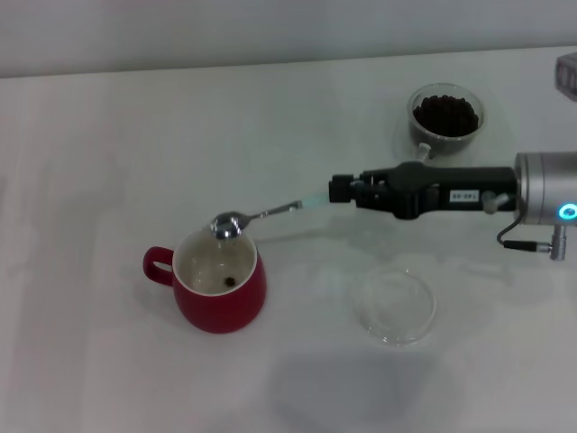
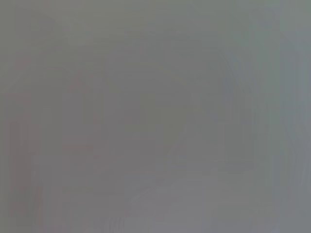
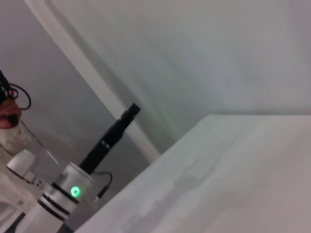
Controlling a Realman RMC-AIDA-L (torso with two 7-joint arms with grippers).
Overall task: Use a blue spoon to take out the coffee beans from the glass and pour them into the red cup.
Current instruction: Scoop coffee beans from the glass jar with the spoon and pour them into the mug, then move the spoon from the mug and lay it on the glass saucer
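**Spoon bowl over the red cup, glass of beans at upper right**

At lower left of centre in the head view the red cup [image 1: 222,287] stands upright on the white tabletop [image 1: 108,144], its loop handle turned to the frame's left. Its white inside is nearly bare — only a bean or two lies dark at the bottom.

Just above the cup's far rim hangs the metal bowl of the blue spoon [image 1: 261,215]; from there the neck runs up and to the right, and the pale handle ends in the right gripper [image 1: 335,191], which is closed on it. The spoon bowl shines, and whether anything lies in it cannot be told. The black gripper body and its silver arm stretch off to the right edge of the frame.

Lower right of centre, a shallow clear dish [image 1: 395,306] lies on the tabletop with nothing visible in it, well apart from the cup.

At upper right stands the glass [image 1: 445,117], behind the arm, holding a dark heap of coffee beans [image 1: 444,112] that reaches close to its rim.

The left gripper [image 3: 130,112] shows only in the right wrist view, a dark tip on a silver arm off beyond the tabletop's edge — whether it is open I cannot tell.
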